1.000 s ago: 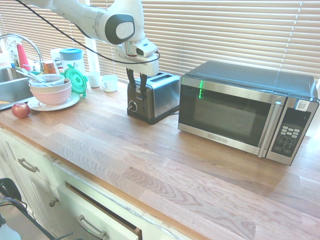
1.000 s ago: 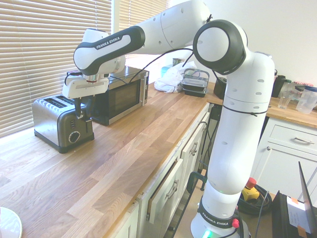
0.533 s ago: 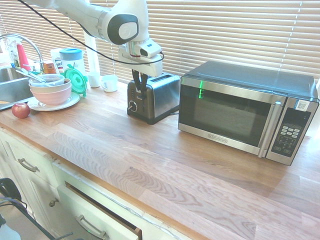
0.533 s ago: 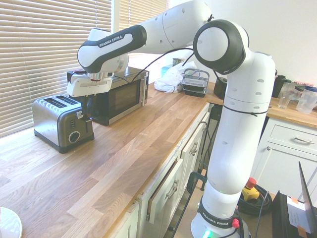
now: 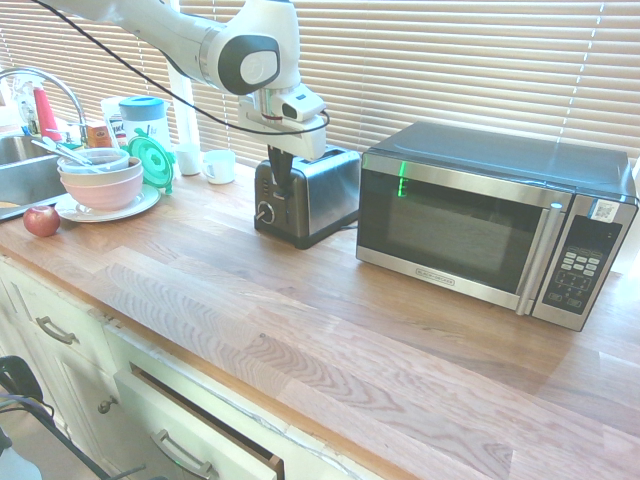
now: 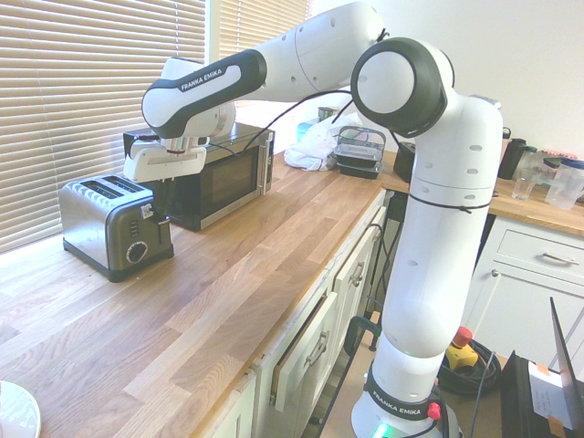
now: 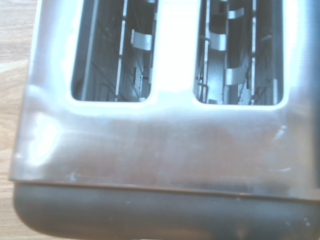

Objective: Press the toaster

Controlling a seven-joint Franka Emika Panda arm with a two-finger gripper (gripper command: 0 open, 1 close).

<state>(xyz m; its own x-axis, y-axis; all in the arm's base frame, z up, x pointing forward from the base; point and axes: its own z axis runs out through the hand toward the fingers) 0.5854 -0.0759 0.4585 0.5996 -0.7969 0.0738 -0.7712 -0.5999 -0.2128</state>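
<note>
1st ext. view | gripper (image 5: 283, 194) closed, nothing held | toaster (image 5: 322, 198) behind fingers, lever end twd them

Toaster (image 5: 325, 195): on the countertop (image 5: 300, 320), left of the microwave (image 5: 450, 220) in the first exterior view
Mugs (image 5: 219, 167): between toaster and bowls
Bowls (image 5: 103, 188): stacked on the plate (image 5: 148, 201)
Apple (image 5: 42, 221): just beside the plate, before the sink (image 5: 28, 170)
Blinds (image 5: 450, 70): behind toaster and microwave
</note>
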